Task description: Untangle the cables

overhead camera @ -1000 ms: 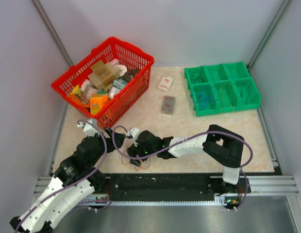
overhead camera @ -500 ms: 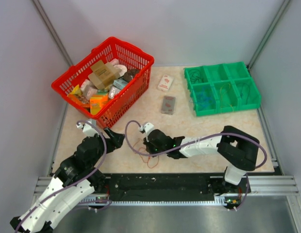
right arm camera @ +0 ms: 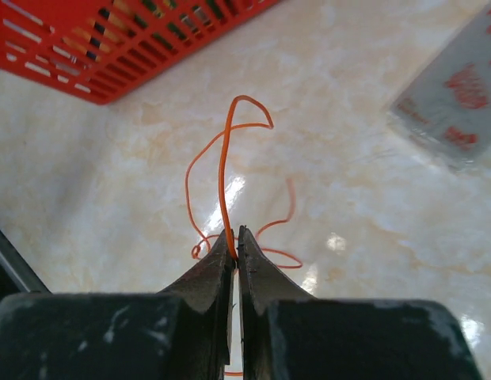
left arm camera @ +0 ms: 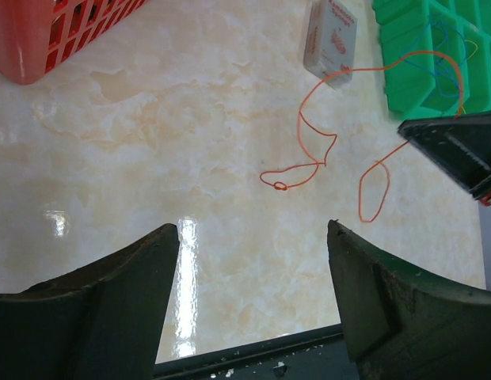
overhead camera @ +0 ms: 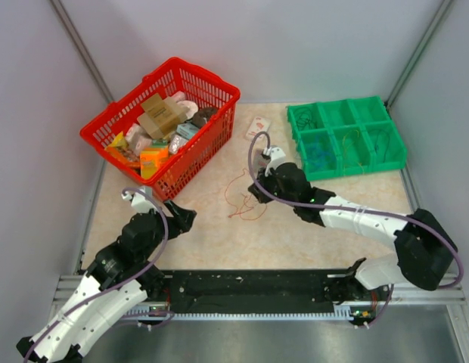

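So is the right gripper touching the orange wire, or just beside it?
Touching. The right wrist view shows the right gripper shut on the orange wire, which rises straight out from between its tips.

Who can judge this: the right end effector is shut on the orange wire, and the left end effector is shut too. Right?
Not quite. The left end effector is open, holding nothing, as the left wrist view shows. The right end effector is indeed shut on the orange wire.
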Robot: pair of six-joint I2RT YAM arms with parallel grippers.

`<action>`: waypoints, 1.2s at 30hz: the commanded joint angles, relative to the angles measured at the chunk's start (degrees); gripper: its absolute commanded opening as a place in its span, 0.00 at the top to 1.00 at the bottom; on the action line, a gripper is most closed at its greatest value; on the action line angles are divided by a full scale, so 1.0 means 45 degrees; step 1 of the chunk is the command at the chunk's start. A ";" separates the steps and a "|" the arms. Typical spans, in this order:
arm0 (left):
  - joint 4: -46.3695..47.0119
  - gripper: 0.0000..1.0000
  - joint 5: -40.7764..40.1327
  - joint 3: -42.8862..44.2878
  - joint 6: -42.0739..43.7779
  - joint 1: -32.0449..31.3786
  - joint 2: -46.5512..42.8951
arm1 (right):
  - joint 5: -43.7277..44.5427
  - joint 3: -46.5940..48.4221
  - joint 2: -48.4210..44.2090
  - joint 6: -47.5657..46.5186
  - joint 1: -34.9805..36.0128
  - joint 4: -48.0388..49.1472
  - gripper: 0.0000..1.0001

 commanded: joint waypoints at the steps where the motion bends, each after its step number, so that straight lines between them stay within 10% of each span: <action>1: 0.0572 0.20 0.0201 -0.0128 0.0291 -0.0019 0.0077 | 0.0540 0.0869 -0.1474 -0.0432 -0.1245 -0.1117 1.00; 10: 0.1079 0.20 0.0709 -0.0304 0.0545 -0.0019 0.0369 | -0.0237 0.3272 -0.1614 -0.1408 -0.3358 -0.2799 1.00; 27: 0.1938 0.20 0.1197 -0.0421 0.0721 -0.0038 0.1208 | -0.2389 0.1517 -0.3898 -0.1392 -0.3339 -0.4890 1.00; 36: 0.1961 0.21 0.1589 -0.0207 0.0526 -0.0019 0.1718 | -0.2895 0.1790 0.0044 -0.0454 -0.3145 -0.4325 1.00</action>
